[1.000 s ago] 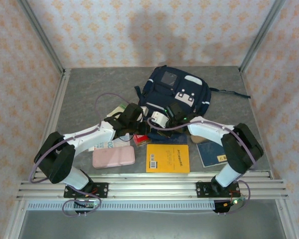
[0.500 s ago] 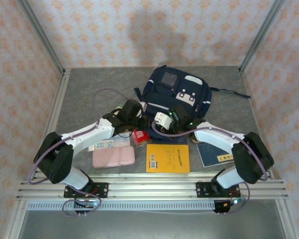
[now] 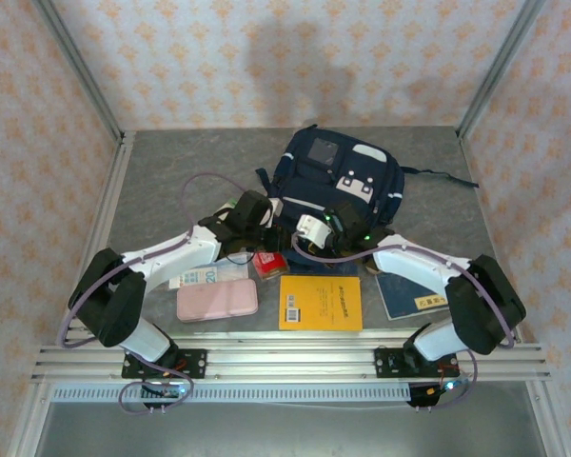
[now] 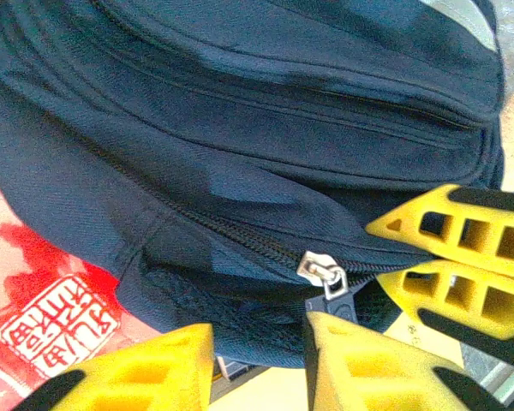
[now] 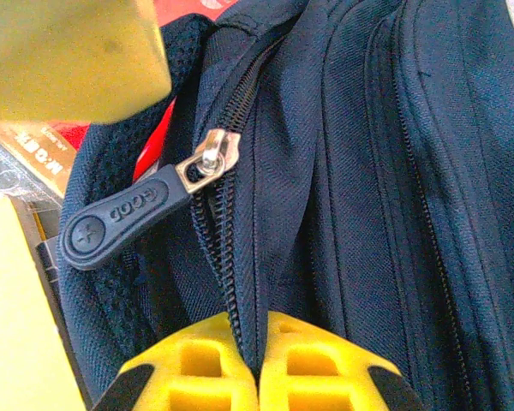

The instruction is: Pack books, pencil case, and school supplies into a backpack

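1. The left gripper (image 4: 259,332): jaws have just parted and hold nothing, beside the zip pull (image 4: 328,281) of the backpack (image 3: 338,176).
2. The right gripper (image 5: 257,330): clamped on backpack fabric by the zip.
3. Likely a regrip. The orange book (image 3: 320,302) and pink case (image 3: 217,299) lie unpacked on the table (image 3: 171,181).

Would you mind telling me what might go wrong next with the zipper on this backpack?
1. The open left gripper has the zipper pull at one fingertip rather than squarely between the two, so closing may miss it or catch fabric.
2. The right gripper pinches just a thin fold of the backpack beside the zipper, and that fold may slip under tension.
3. Both grippers sit very close together, so they could bump.
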Robot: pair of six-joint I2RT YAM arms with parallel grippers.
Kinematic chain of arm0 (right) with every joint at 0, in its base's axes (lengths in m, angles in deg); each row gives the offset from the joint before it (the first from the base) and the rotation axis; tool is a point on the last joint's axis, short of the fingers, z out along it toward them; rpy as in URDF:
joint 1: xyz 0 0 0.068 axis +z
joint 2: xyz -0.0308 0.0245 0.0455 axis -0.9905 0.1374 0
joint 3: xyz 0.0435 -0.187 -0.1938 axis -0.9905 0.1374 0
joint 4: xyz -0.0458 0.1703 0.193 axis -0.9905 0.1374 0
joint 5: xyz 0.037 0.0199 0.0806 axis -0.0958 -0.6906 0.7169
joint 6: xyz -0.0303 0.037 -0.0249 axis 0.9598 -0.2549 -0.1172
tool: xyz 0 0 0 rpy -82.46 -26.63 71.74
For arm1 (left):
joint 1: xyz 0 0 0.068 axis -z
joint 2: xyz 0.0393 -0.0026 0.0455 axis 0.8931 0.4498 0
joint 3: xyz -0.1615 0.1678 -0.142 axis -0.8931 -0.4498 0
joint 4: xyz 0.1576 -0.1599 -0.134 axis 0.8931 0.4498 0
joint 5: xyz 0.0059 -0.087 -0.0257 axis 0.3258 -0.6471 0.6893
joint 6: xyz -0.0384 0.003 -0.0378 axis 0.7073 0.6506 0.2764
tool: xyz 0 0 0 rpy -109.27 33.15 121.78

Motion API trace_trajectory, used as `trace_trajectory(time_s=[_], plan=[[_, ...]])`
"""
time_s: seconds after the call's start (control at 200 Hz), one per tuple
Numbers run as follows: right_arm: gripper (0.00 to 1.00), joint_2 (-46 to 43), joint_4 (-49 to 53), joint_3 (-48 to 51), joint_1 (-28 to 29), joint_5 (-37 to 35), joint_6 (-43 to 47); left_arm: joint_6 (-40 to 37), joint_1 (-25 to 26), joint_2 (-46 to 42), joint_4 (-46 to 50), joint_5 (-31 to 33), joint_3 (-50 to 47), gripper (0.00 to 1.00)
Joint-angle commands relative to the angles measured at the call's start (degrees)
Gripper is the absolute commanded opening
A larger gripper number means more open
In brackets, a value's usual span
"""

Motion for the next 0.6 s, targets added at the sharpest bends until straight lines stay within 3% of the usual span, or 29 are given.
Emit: trace_trajectory(time_s=[0.0,0.595], plan=[[0.00,-2.4,-2.6,0.1,-0.3,0.9,-1.6,3.4,0.4,-2.3,-4.0,-1.3,-1.3,0.40],[0.00,-5.6,-7.2,0.8,-0.3,4.8,-7.1,3.6,4.1,5.7,0.1,6.0,5.1,0.41]])
